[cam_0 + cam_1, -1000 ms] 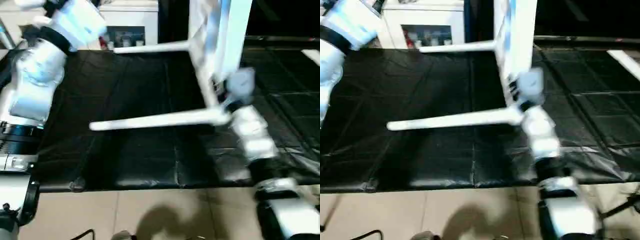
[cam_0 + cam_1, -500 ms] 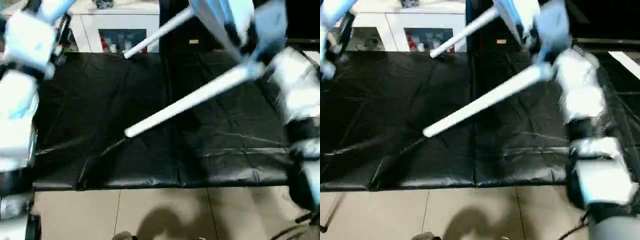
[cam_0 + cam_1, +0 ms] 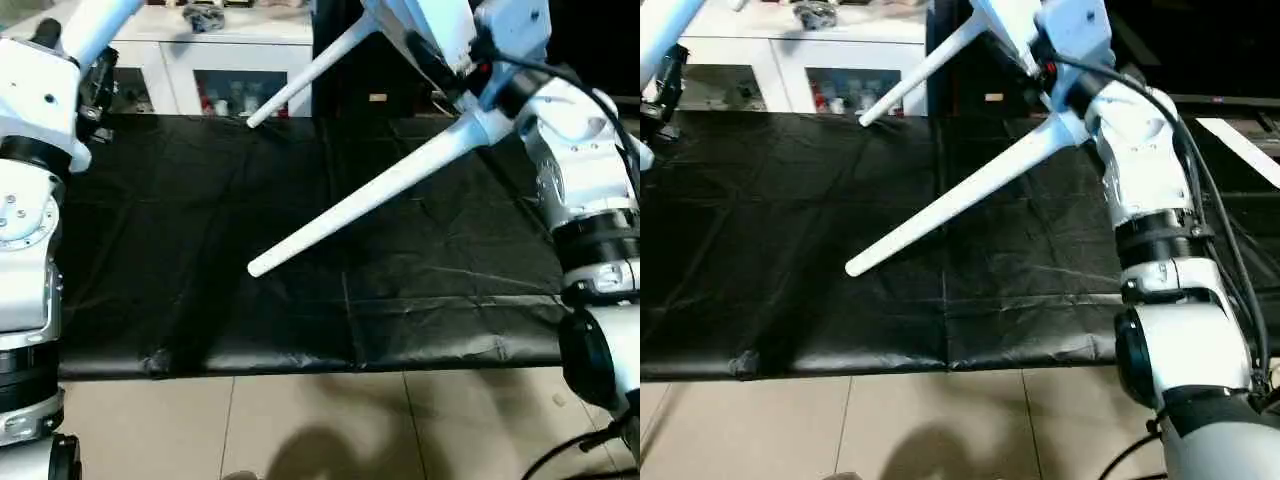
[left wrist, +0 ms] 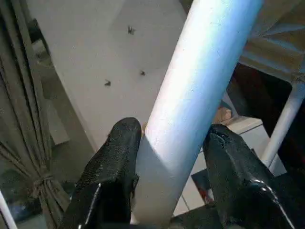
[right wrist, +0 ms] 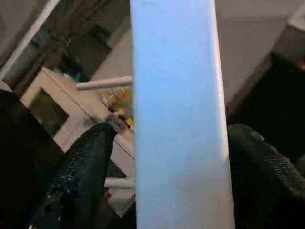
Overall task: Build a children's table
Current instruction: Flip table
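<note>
Plainly, the children's table point(image 3: 430, 25) was off the black-covered surface point(image 3: 200, 250), held tilted at about 1 o'clock in the head view. Two of its tapered legs slanted down toward 8 o'clock. The nearer leg point(image 3: 370, 195) ended above the middle of the surface, and the farther leg point(image 3: 305, 75) ended near the white cabinet point(image 3: 230, 60) at 11 o'clock.

The left gripper point(image 4: 172, 131) was clamped on a table leg point(image 4: 190, 95), with a black finger point(image 4: 119, 157) pressed against each side of the tube. The right gripper point(image 5: 171, 129) sat astride the edge of the tabletop point(image 5: 176, 95). I could not tell whether it was truly squeezing that edge or merely standing around it.

That uncertainty was probably the main hazard. If the right side was loose, the whole weight would hang from one smooth, tapered plastic tube, which could slide or turn in the left gripper. The table would then swing, and the low tip of the nearer leg would likely hit the surface first.

A second risk was leverage, since twisting a pushed-in leg could work it out of its socket. The farther leg's tip also passed close to the cabinet, so a careless swing toward 11 o'clock might knock it.
</note>
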